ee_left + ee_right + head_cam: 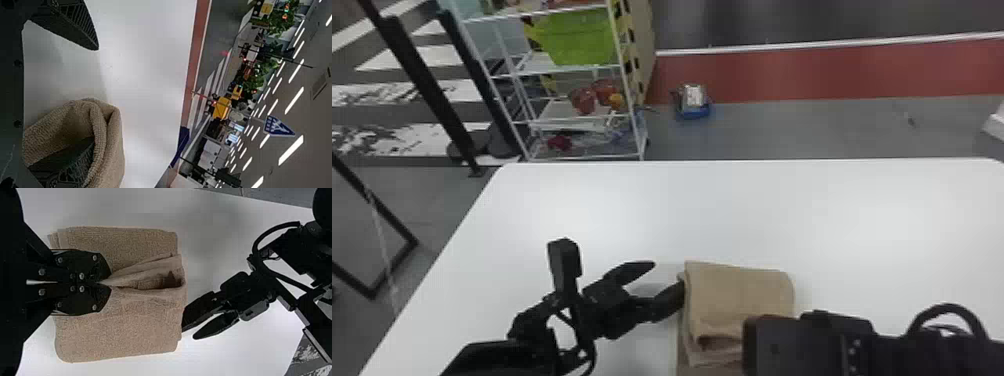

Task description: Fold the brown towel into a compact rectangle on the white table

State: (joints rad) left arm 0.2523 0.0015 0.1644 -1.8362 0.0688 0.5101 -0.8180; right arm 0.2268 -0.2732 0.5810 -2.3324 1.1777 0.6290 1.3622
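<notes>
At left, the left gripper (666,278) is standing spread, one finger tucking into the left-side fold of the brown towel (739,295), not clamping it. The towel is lying on the white desk (712,210), already partly folded. At right, the right gripper (105,283) is pinching a raised pleat of its upper layer. Doing this well is probably meaning steadying the left fold from inside while the pinched layer is being laid flat, then sliding the finger out level so nothing is dragging.

The desk's left edge is running well apart from the towel, and bare desk is stretching beyond and rightward. The arms are converging over the towel, so space between them is looking tight.
</notes>
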